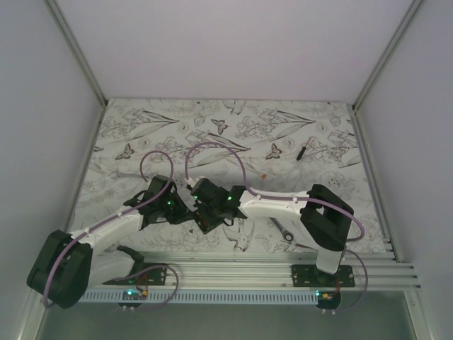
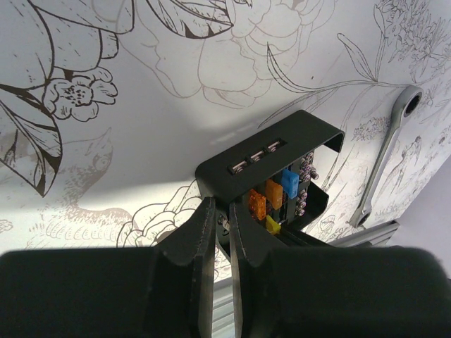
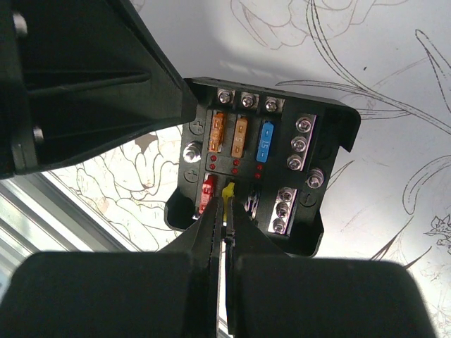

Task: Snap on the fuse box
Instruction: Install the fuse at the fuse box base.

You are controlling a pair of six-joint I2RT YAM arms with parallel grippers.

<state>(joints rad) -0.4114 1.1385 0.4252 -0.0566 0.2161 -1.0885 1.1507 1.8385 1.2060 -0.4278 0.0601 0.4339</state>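
Observation:
The fuse box (image 2: 282,158) is a small black square box with its cover off, tilted, with orange, blue and yellow fuses showing inside. My left gripper (image 2: 220,208) is shut on the thin side wall at the box's near corner. In the right wrist view the fuse box (image 3: 324,134) shows two orange fuses, a blue one, a red one and silver screw terminals. My right gripper (image 3: 225,204) is shut on the yellow fuse (image 3: 227,190) in the lower row. From above, both grippers (image 1: 185,205) (image 1: 207,214) meet at the table's middle front and hide the box.
A silver wrench (image 2: 386,162) lies on the flower-printed table right of the box, seen by the left arm. A small thin black stick (image 1: 301,151) lies at the back right. The metal rail (image 1: 283,269) runs along the near edge.

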